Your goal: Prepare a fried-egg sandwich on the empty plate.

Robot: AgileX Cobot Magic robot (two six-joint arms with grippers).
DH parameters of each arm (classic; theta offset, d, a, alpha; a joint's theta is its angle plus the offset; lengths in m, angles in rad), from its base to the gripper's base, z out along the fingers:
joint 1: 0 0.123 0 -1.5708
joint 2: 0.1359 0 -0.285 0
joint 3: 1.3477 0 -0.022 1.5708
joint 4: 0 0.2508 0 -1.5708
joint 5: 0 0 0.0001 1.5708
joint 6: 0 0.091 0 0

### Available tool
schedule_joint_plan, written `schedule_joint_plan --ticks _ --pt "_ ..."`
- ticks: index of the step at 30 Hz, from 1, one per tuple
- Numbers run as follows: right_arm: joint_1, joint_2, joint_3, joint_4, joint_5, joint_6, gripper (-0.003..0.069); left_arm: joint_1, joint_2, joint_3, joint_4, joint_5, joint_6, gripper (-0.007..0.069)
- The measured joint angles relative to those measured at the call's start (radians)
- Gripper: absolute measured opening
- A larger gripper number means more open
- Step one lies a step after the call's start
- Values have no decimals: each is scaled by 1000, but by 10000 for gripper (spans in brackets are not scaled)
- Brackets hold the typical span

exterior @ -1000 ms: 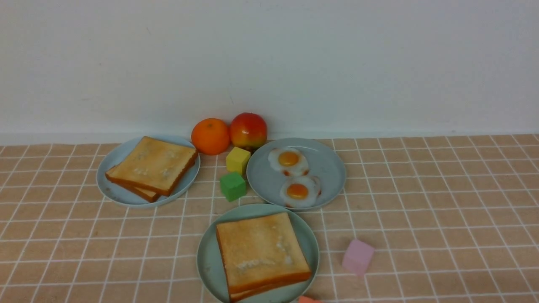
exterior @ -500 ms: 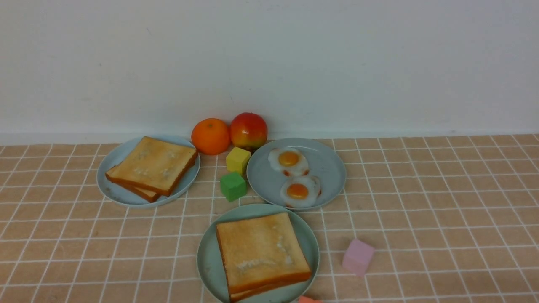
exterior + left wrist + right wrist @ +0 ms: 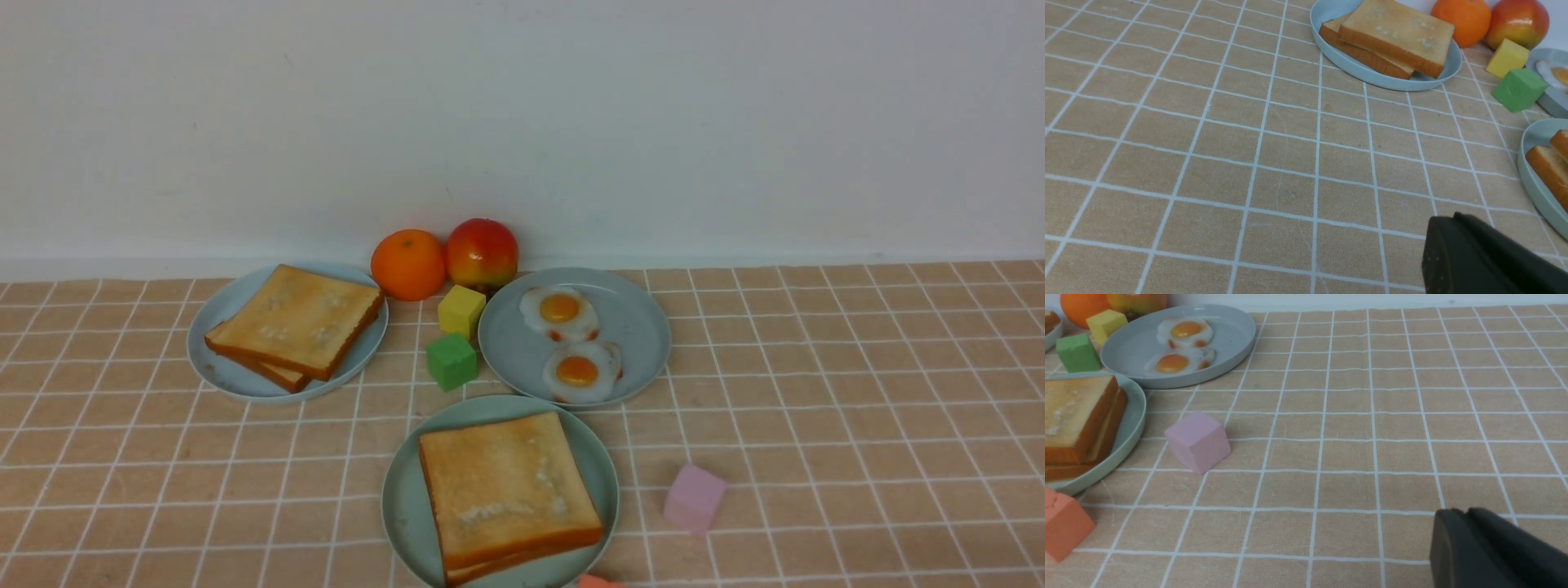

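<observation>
Checkered tablecloth [image 3: 816, 392]: sandwich [image 3: 506, 490] on green plate [image 3: 402, 498]; left gripper [image 3: 1457, 253] pressed together, right gripper [image 3: 1470, 547] shut.

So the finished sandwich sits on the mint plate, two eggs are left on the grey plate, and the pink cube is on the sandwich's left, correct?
Not quite: the pink cube lies to the right of the sandwich, as the front view shows. The sandwich does sit on the mint plate, and two eggs lie on the grey plate.

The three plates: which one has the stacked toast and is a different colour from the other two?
The pale green plate nearest the robot, holding two stacked toast slices; both others are blue-grey.
</observation>
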Motion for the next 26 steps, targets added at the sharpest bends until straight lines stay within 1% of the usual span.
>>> schedule_joint_plan --ticks 26 --pt "0 0 0 0 0 0 85 0 0 0 0 0 0 4"
